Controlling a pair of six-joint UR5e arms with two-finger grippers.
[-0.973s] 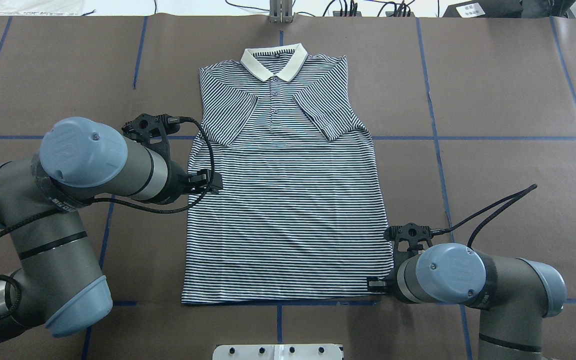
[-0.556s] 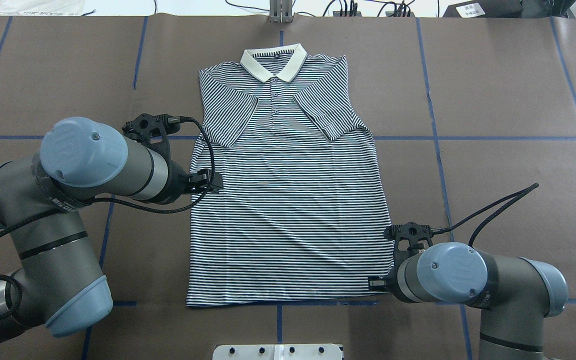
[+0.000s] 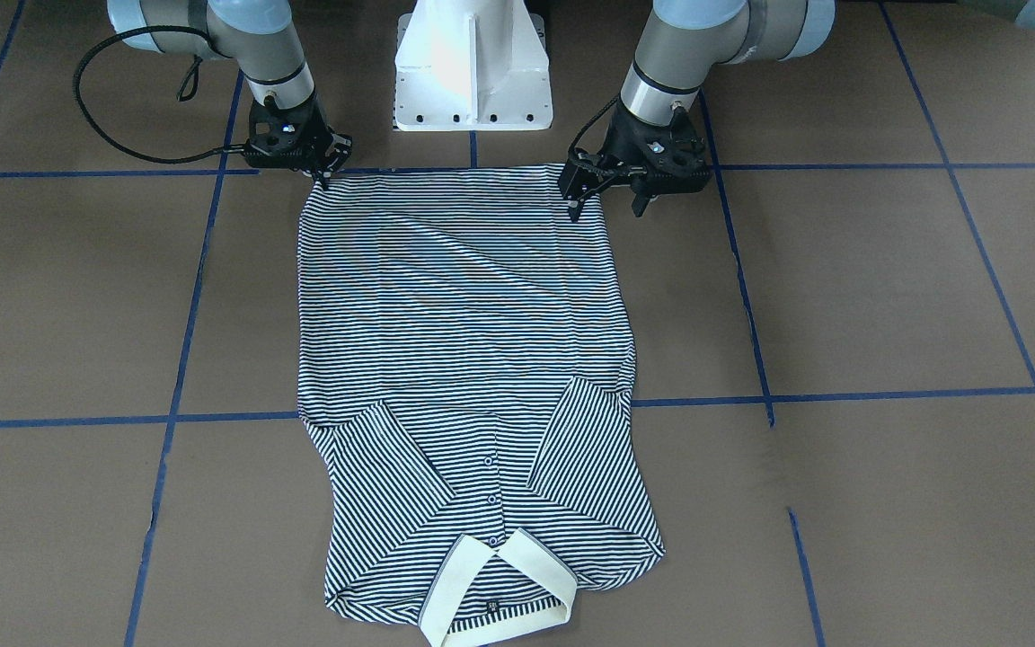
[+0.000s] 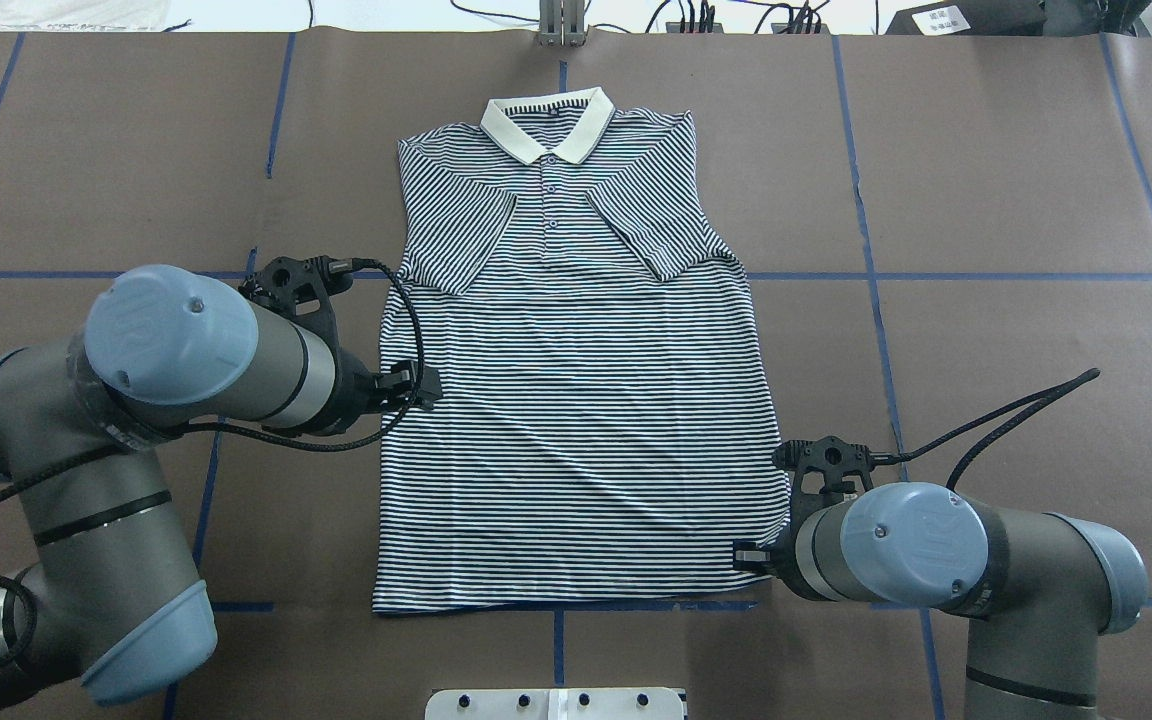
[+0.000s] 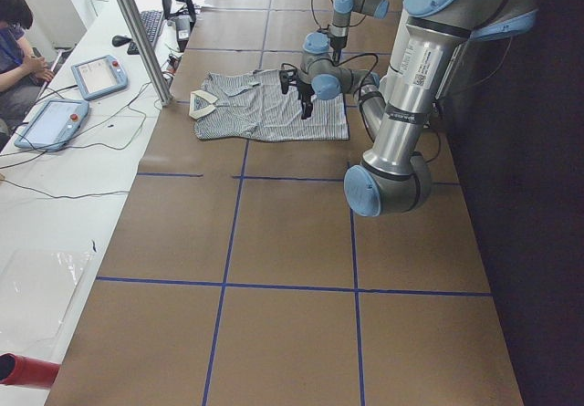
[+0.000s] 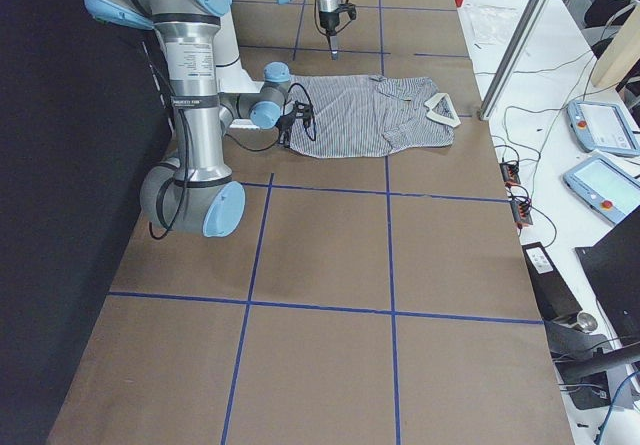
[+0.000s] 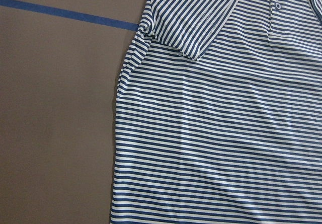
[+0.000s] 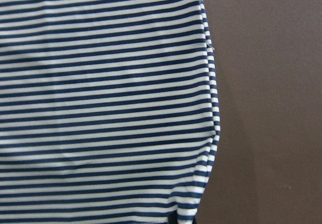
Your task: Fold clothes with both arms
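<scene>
Neatly flat, the striped polo shirt [image 4: 576, 420] has sleeves folded inward; left hand [image 3: 606, 210] spread, right hand [image 3: 324, 174] closed on the hem corner.

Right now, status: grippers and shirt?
Left gripper open, raised over shirt side edge. Right gripper low at hem corner, jaws closed on the cloth. Shirt flat, sleeves folded in. No obstruction seen.

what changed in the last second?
Left gripper drew back toward the robot along the polo shirt's side edge; the hem corner on that side pulled in slightly. Right gripper barely shifted, at the other hem corner. It closed on the cloth there; shirt otherwise unchanged.
</scene>
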